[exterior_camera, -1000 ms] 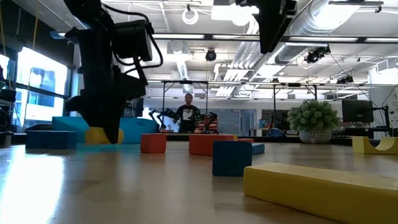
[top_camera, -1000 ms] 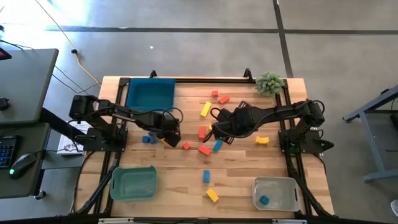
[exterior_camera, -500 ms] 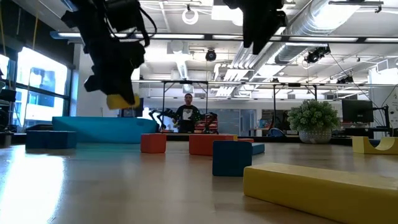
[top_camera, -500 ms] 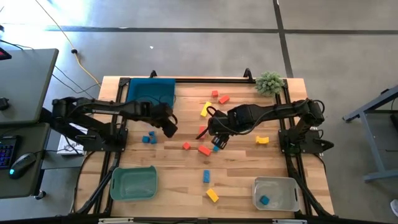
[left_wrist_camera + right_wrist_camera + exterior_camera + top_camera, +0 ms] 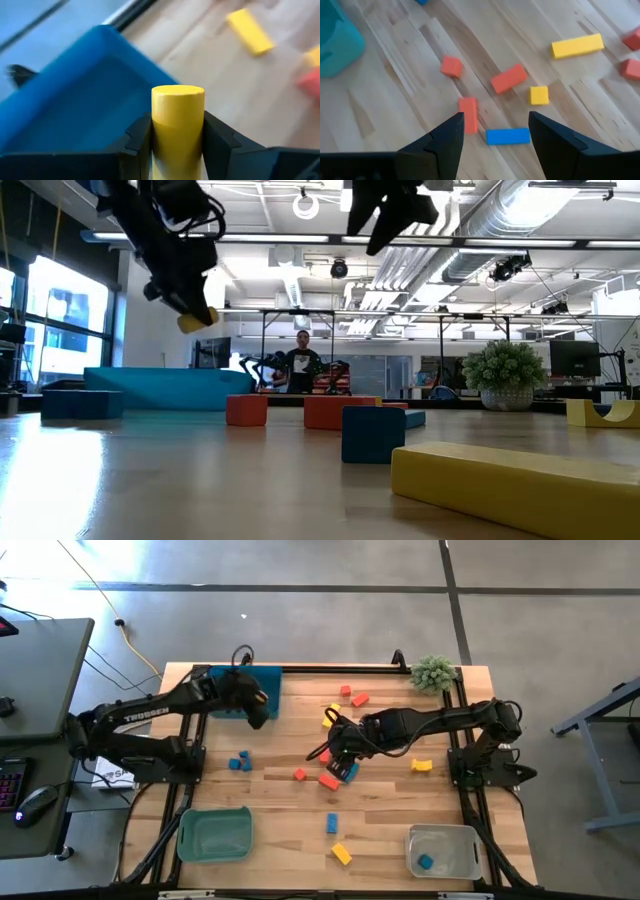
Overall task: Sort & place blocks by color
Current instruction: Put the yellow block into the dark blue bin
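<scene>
Since a second ago, left gripper [image 5: 256,706] has lifted off the table with a yellow cylinder [image 5: 177,125] and swung toward the far side, now at the near-right edge of the blue tray [image 5: 232,688]. Fingers [image 5: 139,141] clamp the cylinder on both sides; long axis runs across the fingers, flat round end facing back toward the wrist camera. Low view shows it high above the table, hanging tilted under the gripper.

Right gripper [image 5: 335,743] has shifted left, over the mid-table cluster, jaws wide apart and holding nothing. Below it in the right wrist view: orange cube [image 5: 451,66], two orange bars [image 5: 508,78] [image 5: 467,114], yellow cube [image 5: 538,95], blue bar [image 5: 507,136], yellow bar [image 5: 577,45]. Orange bars lie at different angles, none touching.

Near side: blue bar [image 5: 331,823], yellow bar [image 5: 342,854]. Grey tray [image 5: 443,850], near right, holds one blue block [image 5: 425,862]. Green tray [image 5: 214,834] near left. Two blue blocks [image 5: 239,761] left of centre. Yellow arch block [image 5: 421,766] right. Plant [image 5: 433,671] far right corner.
</scene>
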Robot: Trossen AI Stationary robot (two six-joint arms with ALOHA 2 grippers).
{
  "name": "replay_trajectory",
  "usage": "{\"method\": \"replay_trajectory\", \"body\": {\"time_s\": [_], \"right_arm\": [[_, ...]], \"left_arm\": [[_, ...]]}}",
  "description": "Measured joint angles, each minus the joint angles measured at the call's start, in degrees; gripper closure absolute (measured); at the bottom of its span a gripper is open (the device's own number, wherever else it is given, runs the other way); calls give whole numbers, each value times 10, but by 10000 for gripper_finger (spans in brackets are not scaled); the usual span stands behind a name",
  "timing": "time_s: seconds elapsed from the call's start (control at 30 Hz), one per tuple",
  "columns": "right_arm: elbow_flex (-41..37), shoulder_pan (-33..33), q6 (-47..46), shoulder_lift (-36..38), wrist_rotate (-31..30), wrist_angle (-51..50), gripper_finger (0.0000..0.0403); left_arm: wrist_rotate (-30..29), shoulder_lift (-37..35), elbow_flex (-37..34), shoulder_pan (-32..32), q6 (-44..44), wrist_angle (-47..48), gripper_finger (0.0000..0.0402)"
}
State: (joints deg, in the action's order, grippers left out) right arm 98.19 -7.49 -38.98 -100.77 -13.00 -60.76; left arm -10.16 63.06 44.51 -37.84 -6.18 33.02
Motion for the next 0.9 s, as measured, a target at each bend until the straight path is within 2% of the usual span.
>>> {"method": "replay_trajectory", "body": {"time_s": [0.23,0.43,0.6,0.9], "right_arm": [[0,0,8,-14,-3,18,192],[0,0,17,-33,-2,17,192],[0,0,15,-52,0,17,192],[0,0,15,-86,26,19,192]], "left_arm": [[-2,30,0,-108,92,-4,299],[5,71,0,-164,114,-13,290],[35,109,0,-183,109,-9,281],[37,158,0,-185,96,3,266]]}}
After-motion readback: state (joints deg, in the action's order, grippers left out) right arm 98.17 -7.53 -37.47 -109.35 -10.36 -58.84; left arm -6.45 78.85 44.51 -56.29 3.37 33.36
